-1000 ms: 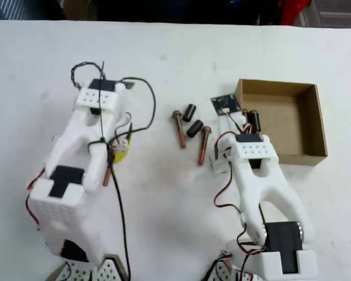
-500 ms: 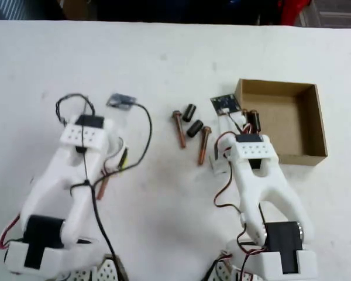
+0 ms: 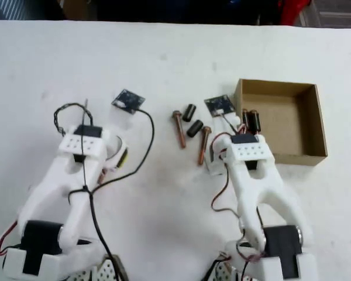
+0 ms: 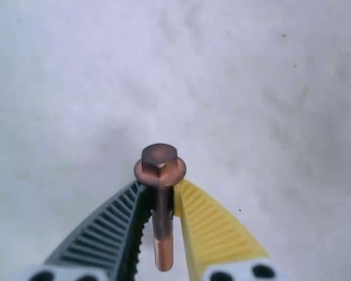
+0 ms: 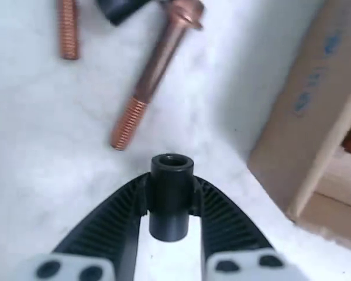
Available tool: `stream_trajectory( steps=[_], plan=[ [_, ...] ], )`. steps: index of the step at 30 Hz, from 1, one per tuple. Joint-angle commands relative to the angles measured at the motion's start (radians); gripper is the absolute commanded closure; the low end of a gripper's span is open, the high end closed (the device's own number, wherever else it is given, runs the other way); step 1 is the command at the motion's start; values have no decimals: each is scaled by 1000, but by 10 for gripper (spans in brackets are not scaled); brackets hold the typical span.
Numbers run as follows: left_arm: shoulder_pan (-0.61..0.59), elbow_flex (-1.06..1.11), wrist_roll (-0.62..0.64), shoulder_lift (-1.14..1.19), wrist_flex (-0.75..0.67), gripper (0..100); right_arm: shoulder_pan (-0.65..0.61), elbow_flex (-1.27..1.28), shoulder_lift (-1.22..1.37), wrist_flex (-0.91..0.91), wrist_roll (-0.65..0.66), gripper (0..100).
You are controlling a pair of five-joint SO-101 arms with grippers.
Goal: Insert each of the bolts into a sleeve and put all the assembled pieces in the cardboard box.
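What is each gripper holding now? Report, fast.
Left gripper: shut on a copper bolt.
Right gripper: shut on a black sleeve.

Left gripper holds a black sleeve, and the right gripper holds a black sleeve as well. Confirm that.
Not quite. The left gripper holds a copper bolt, not a black sleeve, as the left wrist view shows: the bolt is clamped between its grey and yellow fingers. The right gripper does hold a black sleeve.
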Motion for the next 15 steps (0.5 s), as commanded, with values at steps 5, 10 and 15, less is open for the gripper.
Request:
stream_trajectory(
  steps=[5,10,15],
  plan=[
    [-50,12,3,-53,-41,980,-134,35,-410,74,2,982],
    [-74,14,2,-53,-38,980,-219,43,-595,122,3,982],
    [-74,15,2,-54,-37,980,-277,44,-670,137,-3,982]
  ],
)
